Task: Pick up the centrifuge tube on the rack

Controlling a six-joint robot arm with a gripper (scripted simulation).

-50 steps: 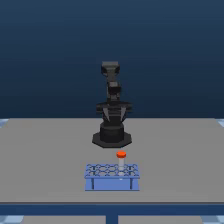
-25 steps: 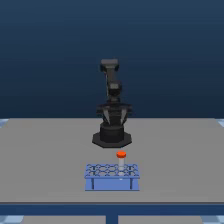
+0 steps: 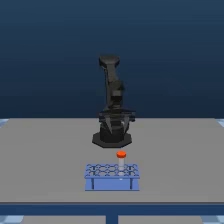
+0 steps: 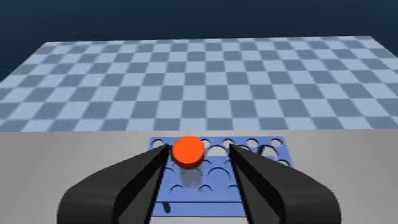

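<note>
Aiming: my gripper (image 4: 197, 146) looks down and forward at the rack (image 3: 112, 177), both dark fingers (image 4: 133, 175) framing the orange cap in the lower middle of the wrist view.
Jaws: spread open, holding nothing; the gap between them is wider than the cap.
Tube: the centrifuge tube (image 3: 121, 156) stands upright in a hole of the rack, near the back edge, a little to the exterior view's right of the rack's middle; its cap rises above the grid of holes.
Rack: light blue, on the grey table (image 3: 40, 150), lower middle of the exterior view, out in front of my base (image 3: 112, 138).
Key relation: the tube lies ahead of and below my fingertips, nearer the left one in the wrist view, not yet touched; its long axis runs vertically.
Next move, as I judge it: go forward and down until the fingers sit either side of the tube just under the cap, then close and lift straight up.
</note>
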